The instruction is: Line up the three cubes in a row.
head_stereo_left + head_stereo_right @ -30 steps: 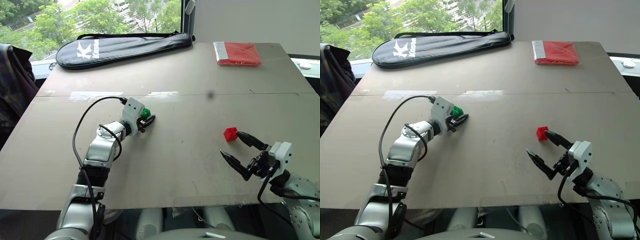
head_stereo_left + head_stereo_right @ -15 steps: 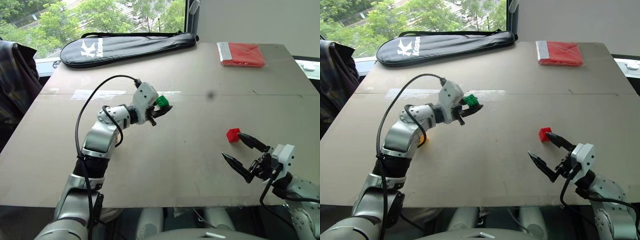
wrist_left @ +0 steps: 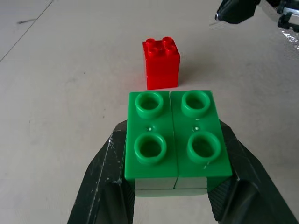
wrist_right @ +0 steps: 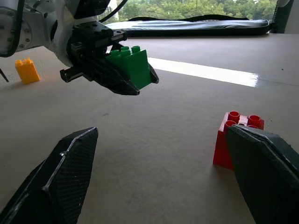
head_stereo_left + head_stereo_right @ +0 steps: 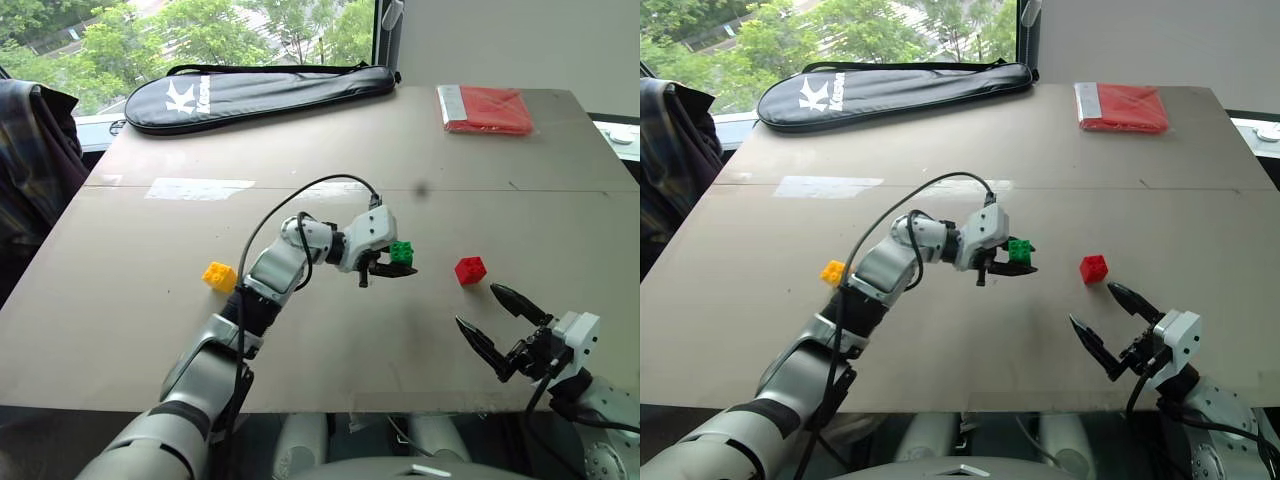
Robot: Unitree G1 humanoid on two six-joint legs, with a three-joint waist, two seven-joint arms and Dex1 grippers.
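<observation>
Left claw (image 5: 392,264), clenched on the green cube (image 5: 401,251) above the worktop (image 5: 300,330), points toward the red cube (image 5: 470,270) just beyond, nearer than the yellow cube (image 5: 219,276) behind.

Stock on and around my table (image 5: 150,330):

- Toy bricks: three. One green brick (image 5: 401,251), one red brick (image 5: 470,270), one yellow brick (image 5: 219,276).
- Black racket bag (image 5: 255,92): one.
- Flat red packet (image 5: 485,108): one.
- Strips of tape (image 5: 200,188) on the tabletop: two.
- Dark garment (image 5: 35,160) off the table's edge: one.
- My grippers: two, the left gripper (image 5: 392,265) and the right gripper (image 5: 490,320), each with two black fingers.
</observation>
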